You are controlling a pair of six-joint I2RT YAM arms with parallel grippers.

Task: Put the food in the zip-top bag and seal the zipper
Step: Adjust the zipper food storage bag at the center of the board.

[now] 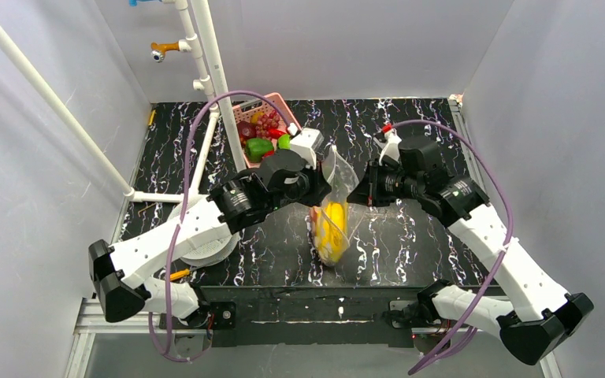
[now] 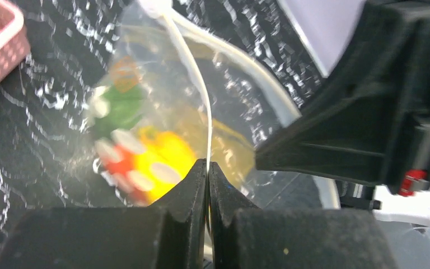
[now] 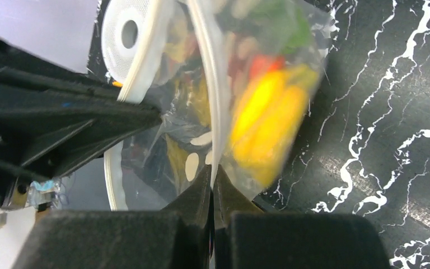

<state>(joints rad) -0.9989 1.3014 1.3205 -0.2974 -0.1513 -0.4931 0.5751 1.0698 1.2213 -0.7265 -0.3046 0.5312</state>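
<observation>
The zip-top bag (image 1: 339,169) hangs above the black marbled table between my two grippers. Food sits in its bottom: a yellow piece (image 1: 332,227) with red beside it. In the left wrist view the bag (image 2: 229,106) shows green (image 2: 120,109), yellow (image 2: 165,157) and red (image 2: 117,163) pieces inside. My left gripper (image 2: 208,166) (image 1: 324,183) is shut on the zipper (image 2: 193,73) strip at one end. My right gripper (image 3: 213,171) (image 1: 360,189) is shut on the zipper (image 3: 210,84) at the other end, with the yellow food (image 3: 266,120) just beyond it.
A pink basket (image 1: 246,106) at the back left holds more food, among it a green piece (image 1: 258,147) and red ones. A white pipe frame (image 1: 220,87) rises beside it. A white disc (image 1: 205,250) lies under the left arm. Grey walls close both sides.
</observation>
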